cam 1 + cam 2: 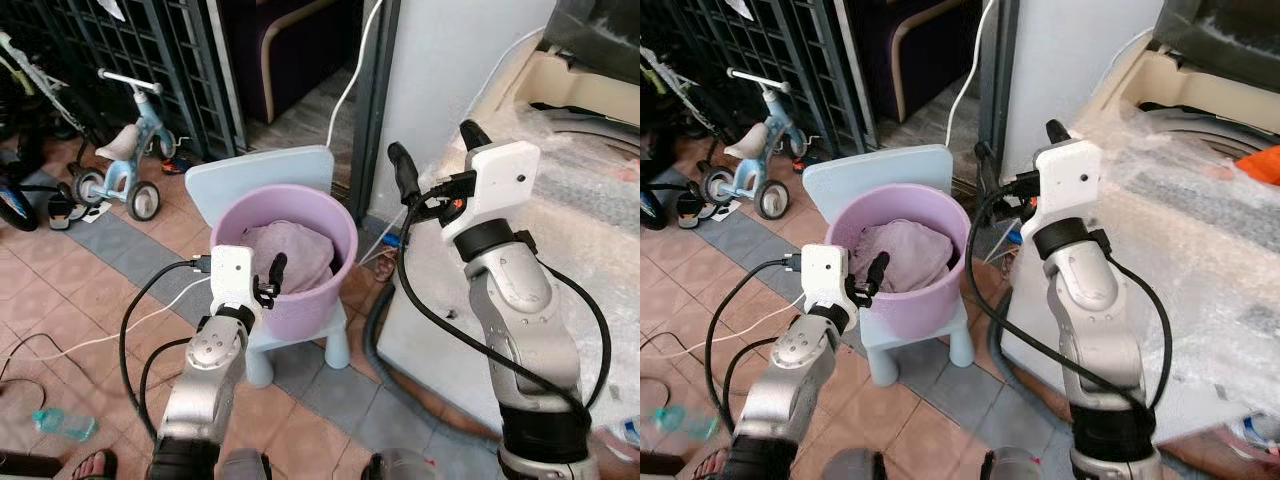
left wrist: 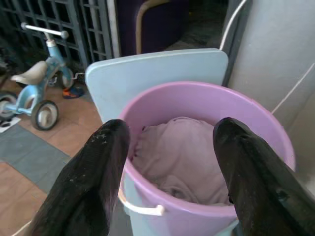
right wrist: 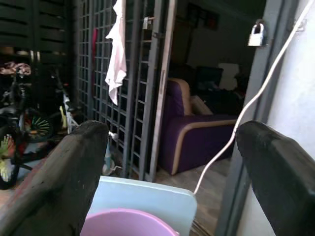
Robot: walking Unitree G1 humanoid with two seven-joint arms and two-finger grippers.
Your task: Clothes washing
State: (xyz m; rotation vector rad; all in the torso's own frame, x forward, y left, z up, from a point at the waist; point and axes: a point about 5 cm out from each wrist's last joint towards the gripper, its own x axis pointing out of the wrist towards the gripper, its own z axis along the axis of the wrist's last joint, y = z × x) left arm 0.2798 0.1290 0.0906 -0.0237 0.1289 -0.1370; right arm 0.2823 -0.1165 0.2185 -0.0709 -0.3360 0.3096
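A purple bucket (image 1: 300, 300) stands on a light blue child's chair (image 1: 262, 170) and holds a pale pink cloth (image 1: 290, 255). My left gripper (image 1: 270, 278) hovers at the bucket's near rim, open, with nothing between its fingers (image 2: 98, 167); the cloth (image 2: 187, 157) lies just beyond them. To the right stands a white washing machine (image 1: 590, 230) wrapped in bubble film, with its top opening (image 1: 590, 100) at the far right. My right gripper (image 1: 432, 140) is raised beside the machine's corner, above and right of the bucket, open and empty.
A child's tricycle (image 1: 120, 165) and a dark metal grille (image 1: 130, 50) stand at the back left. A white cable (image 1: 350, 80) hangs by the doorway, a grey hose (image 1: 385, 340) curls at the machine's foot. A plastic bottle (image 1: 65, 425) and loose cables lie on the tiled floor.
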